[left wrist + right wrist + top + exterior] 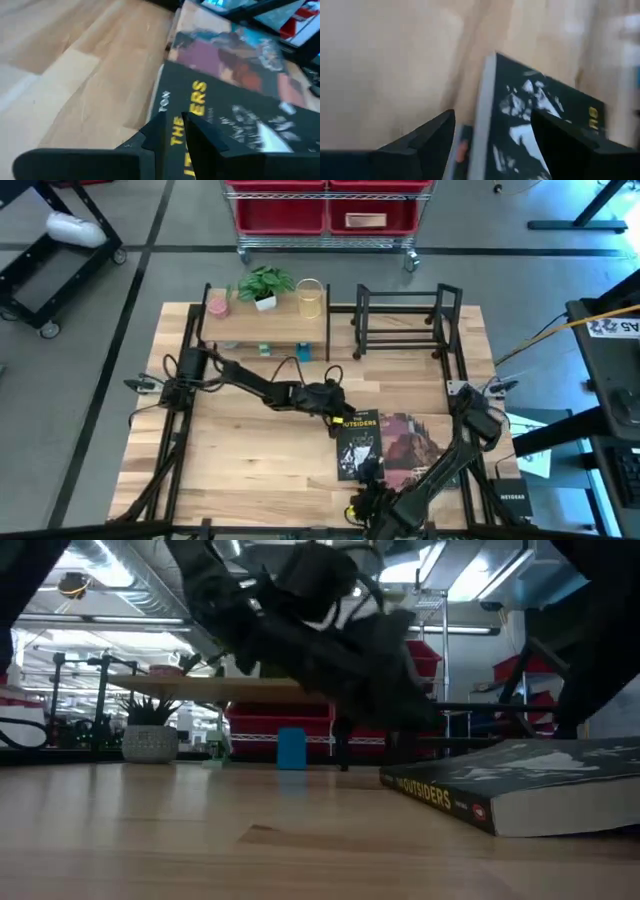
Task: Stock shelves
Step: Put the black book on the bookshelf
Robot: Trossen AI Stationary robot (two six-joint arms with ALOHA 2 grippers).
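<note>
A: Where are the shelves?
B: At the table's far edge. The wood shelf [265, 330] stands left, its top carrying what looks like a plant and jar.
A: And the rack [403, 322]?
B: Just right, black open frame, upright.

Nearly closed left gripper [175, 131] over black book [235, 125]

A grey floor [110, 270] crossed by dark seams surrounds the light wooden table [250, 460]. Beyond the table's far edge stands a wheeled wire cart [325, 242] carrying red bins [325, 212]. At far left sits a black cart [40, 275] with a white bundle [75, 228] on it. The low view shows bright ceiling lights [120, 638], exposed ducting [110, 565] and more red bins [520, 668] on racks.
</note>
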